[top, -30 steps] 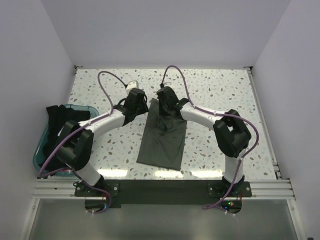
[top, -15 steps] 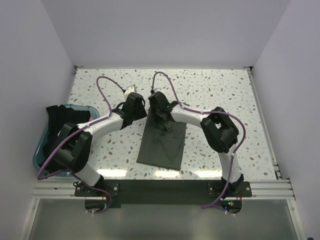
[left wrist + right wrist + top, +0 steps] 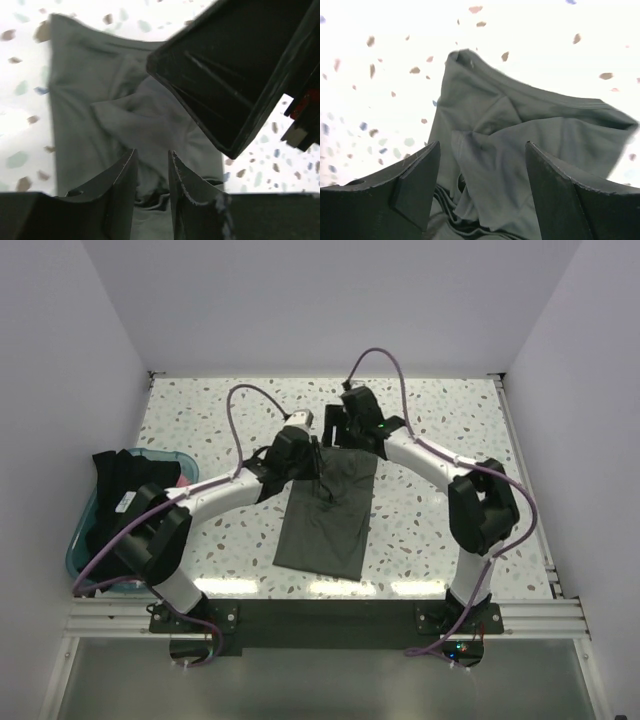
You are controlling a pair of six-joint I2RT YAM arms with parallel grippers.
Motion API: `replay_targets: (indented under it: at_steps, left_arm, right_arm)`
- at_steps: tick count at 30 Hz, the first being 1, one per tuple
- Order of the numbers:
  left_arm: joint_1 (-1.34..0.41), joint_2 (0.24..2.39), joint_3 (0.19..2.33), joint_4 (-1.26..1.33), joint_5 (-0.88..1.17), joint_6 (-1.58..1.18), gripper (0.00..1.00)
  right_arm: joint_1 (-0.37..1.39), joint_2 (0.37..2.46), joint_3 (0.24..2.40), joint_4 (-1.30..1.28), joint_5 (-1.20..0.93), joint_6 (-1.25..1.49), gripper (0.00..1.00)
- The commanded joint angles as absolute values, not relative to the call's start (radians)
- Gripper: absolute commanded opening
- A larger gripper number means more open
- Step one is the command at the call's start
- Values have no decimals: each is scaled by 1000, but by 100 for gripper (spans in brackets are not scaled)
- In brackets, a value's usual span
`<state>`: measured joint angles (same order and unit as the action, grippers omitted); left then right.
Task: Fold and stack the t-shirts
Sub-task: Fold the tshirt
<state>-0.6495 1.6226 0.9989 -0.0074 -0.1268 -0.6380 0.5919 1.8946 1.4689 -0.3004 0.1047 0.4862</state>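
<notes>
A dark olive-green t-shirt point(image 3: 325, 520) lies on the speckled table as a long folded strip, its far end rumpled. My left gripper point(image 3: 318, 465) hovers over the far left part of that shirt point(image 3: 120, 110). Its jaws point(image 3: 152, 165) stand a narrow gap apart, with only cloth showing below them. My right gripper point(image 3: 343, 432) is at the shirt's far edge, its jaws point(image 3: 482, 150) wide apart above the wrinkled cloth point(image 3: 520, 135) and holding nothing. A black t-shirt point(image 3: 120, 475) hangs over the tub at the left.
A teal plastic tub point(image 3: 78, 545) sits at the table's left edge. The right arm's black body point(image 3: 235, 75) fills the upper right of the left wrist view, close to my left fingers. Purple cables arc over both arms.
My right gripper has opened, let go of the olive shirt and drawn back to its far edge. My left gripper has moved right, from beside the shirt to over it.
</notes>
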Motion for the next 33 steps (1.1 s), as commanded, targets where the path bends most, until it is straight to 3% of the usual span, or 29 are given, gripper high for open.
replay_targets:
  at_steps: [1,4,9,13,17,25,29,33]
  left_arm:
    - [-681,1673,1094,52,-103,-575,34]
    - [-696,1736,1144,52,-97,-565,29]
    - [-696,1863,1224,29,-116,-555,19]
    - [-698,1960,1256,2,-144,-583,11]
    - [-696,2037,1273,-119,-225,-661,0]
    - [-667,2088,1279,-137,-235,-818,0]
    - [-654,2069,1310,-132,-216,-805,5]
    - [-629,1996,1309,-71,-166,-730,17]
  right_arm:
    - [560,1807,1415,-278,41,546,72]
    - [549,1805,1365,-256,34,569,68]
    - [506,1841,1324,-244,-23,618,45]
    - [473,1893,1328,-274,-46,620,36]
    - [454,1982,1396,-331,-49,578,35]
    - [420,2206,1587,-397,-37,482,32]
    - [408,2207,1664,-399,-72,440,36]
    - [408,2139,1683,-388,-115,404,51]
